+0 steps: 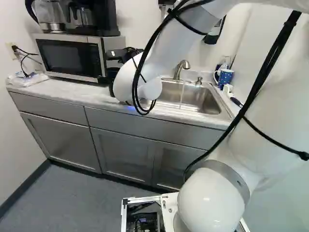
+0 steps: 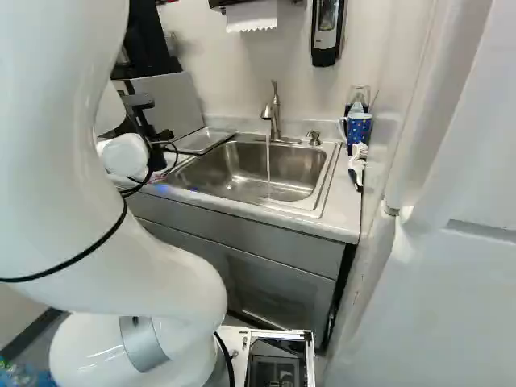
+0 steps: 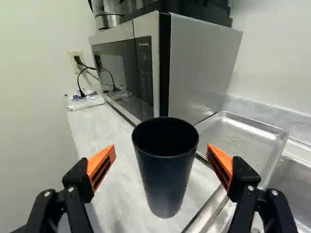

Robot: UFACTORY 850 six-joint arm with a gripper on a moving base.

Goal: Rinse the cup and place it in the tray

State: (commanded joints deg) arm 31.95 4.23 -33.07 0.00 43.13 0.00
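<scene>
Dark, near-black and smooth, the tapered round cup point(image 3: 165, 174) stands upright on the pale marbled countertop point(image 3: 119, 194), by the near corner of the silver-and-black microwave point(image 1: 67, 57). The black two-fingered gripper point(image 3: 161, 147) is released: its orange ridged pads point(image 3: 99, 159) stand wide on either side of the cup, with a gap on both sides, so nothing is grasped.

To the right of the microwave lies the shallow silver metal tray point(image 3: 238, 143), and right of that the stainless steel sink point(image 2: 278, 171). From the brushed metal faucet point(image 2: 275, 113) at the sink's far side a thin stream of water point(image 2: 268, 157) runs into the basin.

The water is on, then, but the cup is outside both sink and tray. I judge that rinsing has not begun, though wetness inside cannot be made out. Gripping, rinsing and placing in the tray seem left.
</scene>
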